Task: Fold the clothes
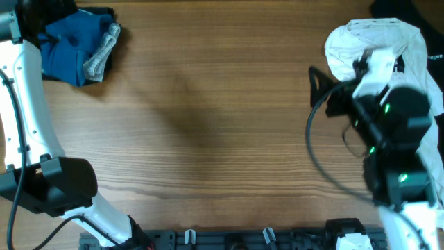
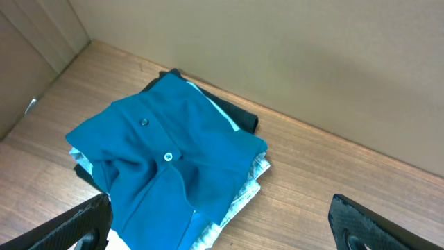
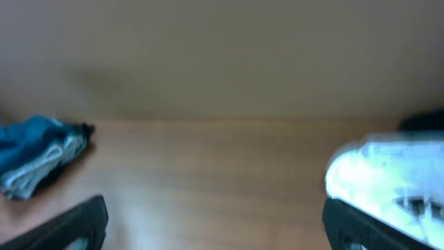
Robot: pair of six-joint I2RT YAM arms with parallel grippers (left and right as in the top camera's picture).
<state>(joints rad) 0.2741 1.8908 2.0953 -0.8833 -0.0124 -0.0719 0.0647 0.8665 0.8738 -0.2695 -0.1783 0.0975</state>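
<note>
My left hand (image 2: 222, 232) is spread wide and holds nothing. Just ahead of it the blue shirt (image 2: 170, 167) lies folded on top of a small stack at the far left corner of the worktop (image 2: 326, 167). If I come down carelessly here, I judge a finger could catch the loose front flap and drag the fold open, or shove the shirt off the pale garment (image 2: 255, 177) under it. My right hand (image 3: 215, 226) is also wide open and empty, but its view is blurred, so I read the cloth poorly. The white T-shirt (image 3: 385, 173) sits bunched just beside one of its fingers, at the far right of the worktop. The risk there is pinching several layers at once, so the shirt lifts as a lump and won't spread flat. Farther back a dark cloth (image 1: 406, 10) lies close by and could get dragged along.
</note>
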